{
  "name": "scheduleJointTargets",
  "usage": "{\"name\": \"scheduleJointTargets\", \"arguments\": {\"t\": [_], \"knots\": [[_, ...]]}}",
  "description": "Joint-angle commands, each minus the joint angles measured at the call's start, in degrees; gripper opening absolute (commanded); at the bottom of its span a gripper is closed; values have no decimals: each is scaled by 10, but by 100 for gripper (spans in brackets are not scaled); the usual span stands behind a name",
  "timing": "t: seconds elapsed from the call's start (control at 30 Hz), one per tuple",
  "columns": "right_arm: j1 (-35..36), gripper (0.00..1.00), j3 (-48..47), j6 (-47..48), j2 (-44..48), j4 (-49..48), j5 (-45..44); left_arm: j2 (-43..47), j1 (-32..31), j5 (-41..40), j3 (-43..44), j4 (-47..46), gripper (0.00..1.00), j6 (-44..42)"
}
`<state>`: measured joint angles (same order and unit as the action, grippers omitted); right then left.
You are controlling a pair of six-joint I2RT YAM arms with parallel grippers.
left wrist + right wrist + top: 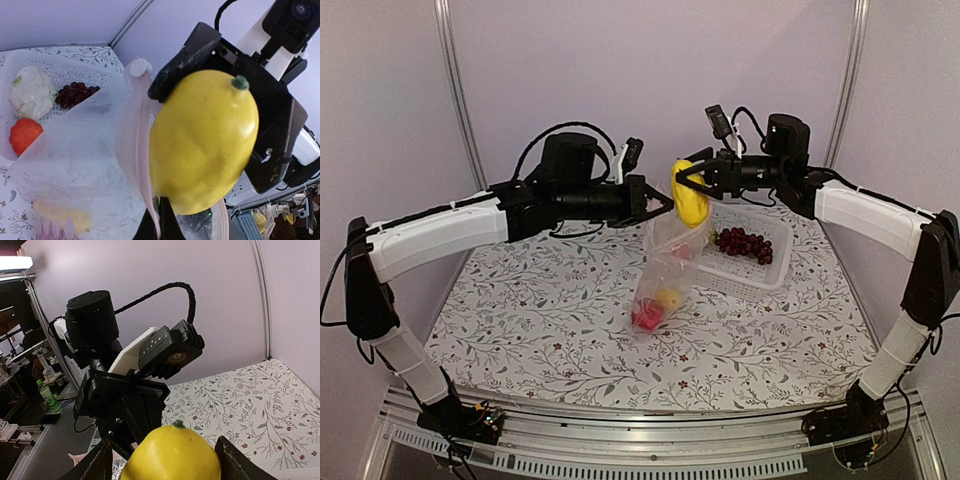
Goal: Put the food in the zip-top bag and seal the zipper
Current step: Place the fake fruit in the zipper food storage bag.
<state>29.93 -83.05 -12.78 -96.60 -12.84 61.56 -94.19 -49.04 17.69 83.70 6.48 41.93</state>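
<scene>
My left gripper (656, 206) is shut on the top edge of the clear zip-top bag (668, 270), which hangs down to the table with its mouth open. In the left wrist view its jaws (163, 212) pinch the pinkish zipper strip (139, 150). My right gripper (692, 186) grips a yellow lemon (689, 195) and holds it just above the bag's mouth. The lemon fills part of the left wrist view (205, 145) and shows between my right fingers (172, 457). Red and yellow pieces (655, 310) lie at the bag's bottom. Grapes (745, 242), cauliflower (32, 92) and an orange-red fruit (24, 135) lie in the basket.
The white lattice basket (765, 275) stands on the table right of the bag, close beside it. The floral tablecloth (540, 320) covers the table. Pale lilac walls with metal posts close the back and sides.
</scene>
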Motion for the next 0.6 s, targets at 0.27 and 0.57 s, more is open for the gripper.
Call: {"name": "scheduleJointTargets", "arguments": {"t": [0.27,0.57], "knots": [[-10,69,-1,46,34,42,-33,18,9,-19,-15,5,0,-31],[-32,68,-29,173,86,207,-142,-12,26,-128,116,280,3,-170]]}}
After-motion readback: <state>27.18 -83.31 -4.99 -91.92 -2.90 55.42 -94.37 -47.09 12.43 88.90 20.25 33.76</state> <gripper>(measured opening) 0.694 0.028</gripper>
